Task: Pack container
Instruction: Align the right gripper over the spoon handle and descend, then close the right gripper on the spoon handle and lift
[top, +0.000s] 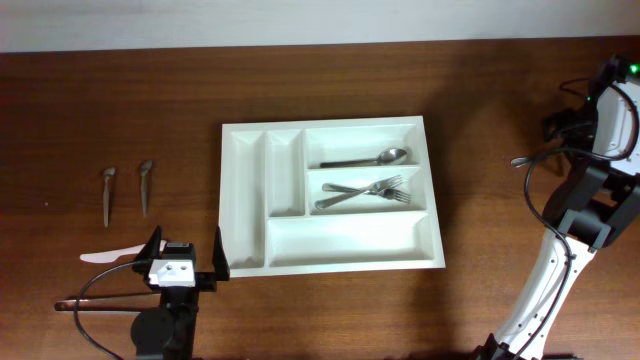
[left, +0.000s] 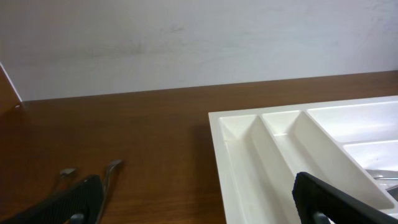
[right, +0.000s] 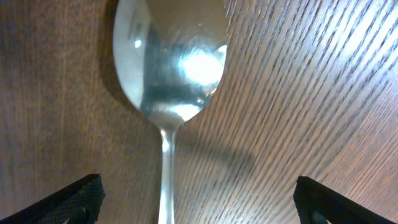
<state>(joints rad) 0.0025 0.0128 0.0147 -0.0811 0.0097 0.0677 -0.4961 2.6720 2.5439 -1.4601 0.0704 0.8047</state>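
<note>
The container (top: 350, 245) is a large white tray with five compartments in the middle of the table. One compartment holds a metal spoon (top: 365, 158), and the one below it holds two forks (top: 365, 190). My left gripper (top: 188, 245) stands open just off the tray's near left corner. In the left wrist view this gripper (left: 199, 208) spans bare wood and the tray's edge (left: 249, 155), with nothing held. My right gripper (right: 199, 202) hangs open low over another spoon (right: 168, 62). That spoon's handle runs between the fingers, touching neither. In the overhead view the right arm (top: 600, 110) hides all but one end of this spoon.
Two small spoons (top: 108, 195) (top: 146, 187) lie on the wood at the far left, also visible as spoons (left: 112, 168) from the left wrist. A white plastic utensil (top: 110, 256) lies beside the left gripper. The wall runs along the table's far edge.
</note>
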